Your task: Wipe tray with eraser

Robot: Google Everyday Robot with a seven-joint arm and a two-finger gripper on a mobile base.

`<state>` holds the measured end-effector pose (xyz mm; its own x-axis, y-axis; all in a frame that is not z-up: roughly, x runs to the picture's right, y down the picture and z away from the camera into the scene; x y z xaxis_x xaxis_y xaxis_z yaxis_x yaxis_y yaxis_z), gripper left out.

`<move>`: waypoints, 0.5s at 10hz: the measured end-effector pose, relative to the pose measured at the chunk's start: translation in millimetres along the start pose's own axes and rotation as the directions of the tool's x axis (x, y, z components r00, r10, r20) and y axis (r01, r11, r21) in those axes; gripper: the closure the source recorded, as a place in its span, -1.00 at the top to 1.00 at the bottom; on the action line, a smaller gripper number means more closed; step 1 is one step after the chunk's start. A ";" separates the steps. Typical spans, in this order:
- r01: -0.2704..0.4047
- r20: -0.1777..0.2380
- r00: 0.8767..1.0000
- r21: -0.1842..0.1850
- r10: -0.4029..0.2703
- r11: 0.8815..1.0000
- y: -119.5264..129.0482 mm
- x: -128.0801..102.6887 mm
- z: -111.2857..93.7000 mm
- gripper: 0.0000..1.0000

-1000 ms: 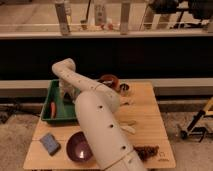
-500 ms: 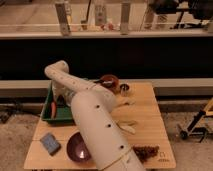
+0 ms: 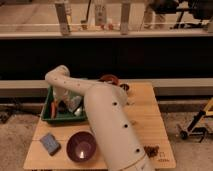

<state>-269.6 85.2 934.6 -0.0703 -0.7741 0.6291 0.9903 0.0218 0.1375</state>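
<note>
The green tray (image 3: 49, 119) sits at the back left of the wooden table (image 3: 145, 125). My white arm rises from the bottom centre, bends at an elbow above the tray and reaches down into it. My gripper (image 3: 64, 106) is low inside the tray, among an orange item (image 3: 52, 110) and a pale item (image 3: 76, 103). The arm partly hides the gripper. A blue-grey eraser block (image 3: 50, 143) lies on the table in front of the tray, apart from the gripper.
A round purple bowl (image 3: 81, 146) stands at the table's front, right of the eraser. A red bowl (image 3: 109, 79) and a small dark item (image 3: 125, 87) are at the back. A brown clump (image 3: 150, 149) lies front right. A yellow frame (image 3: 200, 120) stands beyond the right edge.
The arm's elbow has swung left and the forearm has come down over the tray's left part. The eraser and purple bowl have not moved.
</note>
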 end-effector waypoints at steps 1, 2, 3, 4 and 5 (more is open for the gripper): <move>-0.001 0.002 1.000 -0.002 0.001 1.000 1.2 -6.8 0.4 -1.00; -0.009 0.004 1.000 -0.003 0.009 1.000 4.2 -15.6 0.3 -1.00; -0.017 0.004 1.000 -0.005 0.017 1.000 9.6 -19.3 -0.2 -1.00; -0.030 0.003 1.000 -0.006 0.030 1.000 16.4 -22.3 -1.4 -1.00; -0.054 0.001 0.999 -0.004 0.054 0.999 26.2 -26.3 -4.0 -1.00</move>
<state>-241.3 103.6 918.6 -0.0164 -0.7710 0.6366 0.9930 0.0617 0.1003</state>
